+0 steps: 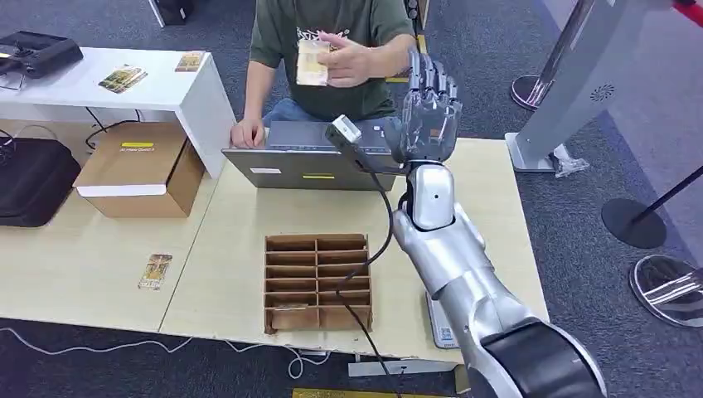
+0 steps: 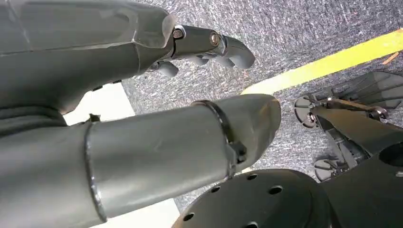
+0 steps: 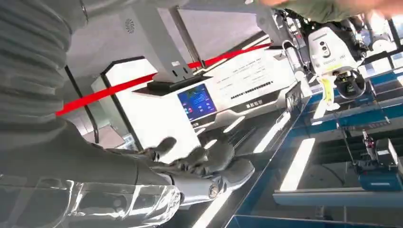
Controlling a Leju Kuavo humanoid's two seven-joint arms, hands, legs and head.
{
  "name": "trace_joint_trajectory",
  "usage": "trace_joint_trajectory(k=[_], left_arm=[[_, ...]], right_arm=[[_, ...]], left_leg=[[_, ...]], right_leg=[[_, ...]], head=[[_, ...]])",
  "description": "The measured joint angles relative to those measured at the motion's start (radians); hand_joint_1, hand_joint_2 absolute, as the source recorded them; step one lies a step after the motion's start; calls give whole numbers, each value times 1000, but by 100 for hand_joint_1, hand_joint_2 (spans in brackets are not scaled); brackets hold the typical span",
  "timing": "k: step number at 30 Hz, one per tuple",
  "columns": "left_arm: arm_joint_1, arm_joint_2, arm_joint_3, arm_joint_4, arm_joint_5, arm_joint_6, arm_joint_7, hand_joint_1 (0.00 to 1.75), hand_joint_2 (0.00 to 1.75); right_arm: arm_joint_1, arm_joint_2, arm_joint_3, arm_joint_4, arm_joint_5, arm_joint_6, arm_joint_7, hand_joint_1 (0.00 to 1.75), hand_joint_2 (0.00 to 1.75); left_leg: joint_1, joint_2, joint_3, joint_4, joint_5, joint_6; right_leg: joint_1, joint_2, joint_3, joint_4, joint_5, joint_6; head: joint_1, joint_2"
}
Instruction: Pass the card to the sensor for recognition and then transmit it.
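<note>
A person seated behind the table holds the card (image 1: 312, 64) in a raised hand (image 1: 352, 60). My right hand (image 1: 429, 104) is lifted upright just right of that hand, fingers spread, with nothing in it. In the right wrist view the same hand (image 3: 199, 161) shows its fingers apart and bare. The wrist camera (image 1: 342, 133) sits on a bracket fixed to my right wrist, a black cable trailing from it. My left hand (image 2: 209, 45) hangs over grey carpet and holds nothing, thumb and fingers apart.
A laptop (image 1: 307, 157) stands at the wooden table's (image 1: 240, 240) far edge. A cardboard divider tray (image 1: 317, 282) sits near the front, and a loose card (image 1: 155, 271) lies at the left. A cardboard box (image 1: 141, 170) and a white side table (image 1: 170, 91) stand left; stanchion bases (image 1: 634, 222) stand right.
</note>
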Motion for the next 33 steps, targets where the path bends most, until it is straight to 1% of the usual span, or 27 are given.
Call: trace_joint_trajectory(k=[6, 17, 25, 29, 30, 33], left_arm=[[5, 0, 0, 0, 4, 5, -14, 0, 0], [16, 0, 0, 0, 7, 10, -20, 0, 0], [17, -1, 0, 0, 10, 12, -25, 0, 0], [20, -2, -1, 0, 19, 15, -26, 0, 0], [22, -3, -1, 0, 21, 16, -27, 0, 0], [26, -3, -1, 0, 32, 16, -28, 0, 0]], right_arm=[[0, -1, 0, -2, 0, 0, 3, 0, 175], [0, -2, 3, -12, 0, 0, 9, 0, 175], [23, -7, 6, -66, 0, 0, 13, 0, 175], [61, -13, 6, -146, 0, 0, -7, 0, 175], [73, -15, 5, -169, 0, 0, -18, 0, 175], [134, -17, -8, -263, -5, 0, -80, 0, 175]], left_leg=[[0, 0, 0, 0, 0, 0], [0, 0, 0, 0, 0, 0], [0, 0, 0, 0, 0, 0], [0, 0, 0, 0, 0, 0], [0, 0, 0, 0, 0, 0], [0, 0, 0, 0, 0, 0]], right_leg=[[0, 0, 0, 0, 0, 0], [0, 0, 0, 0, 0, 0], [0, 0, 0, 0, 0, 0], [0, 0, 0, 0, 0, 0], [0, 0, 0, 0, 0, 0], [0, -1, 0, 0, 0, 0]], head=[[0, 0], [0, 0], [0, 0], [0, 0], [0, 0], [0, 0]])
